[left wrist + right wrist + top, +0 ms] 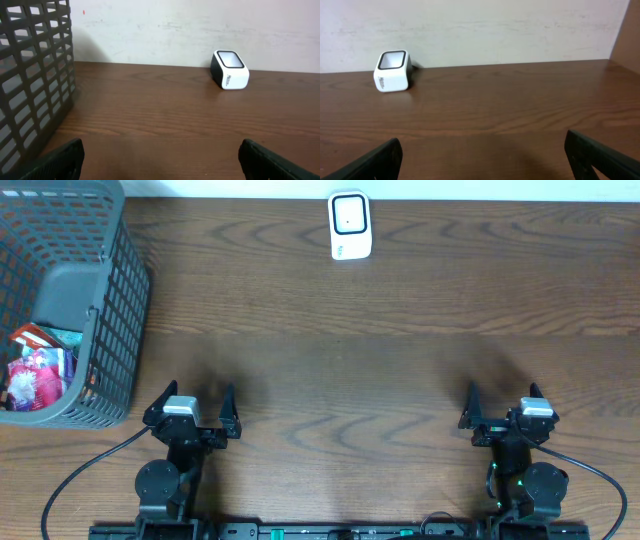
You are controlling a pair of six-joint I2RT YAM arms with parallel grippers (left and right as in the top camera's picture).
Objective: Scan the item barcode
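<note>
Just ahead of the left fingers [229, 408], off to their outer side, sits a grey mesh basket [118, 330]. That's where the stuff to scan is: a few crinkly packets [38, 368], mostly red and white, piled at the bottom. Can't make out any barcode from here, way too small. The left and right fingers [468, 408] are both spread wide with nothing in them, parked low at the near edge of the worktop [330, 380]. Looks to me like a ready pose before anything gets picked. The scanner [350, 225], a little white box with its window facing up, stands far ahead of the fingers, roughly between the two pairs, by the back wall. My guess is it's there so either arm can bring a packet over the window. With the basket on the left, I'd bet the left arm does the fishing.
</note>
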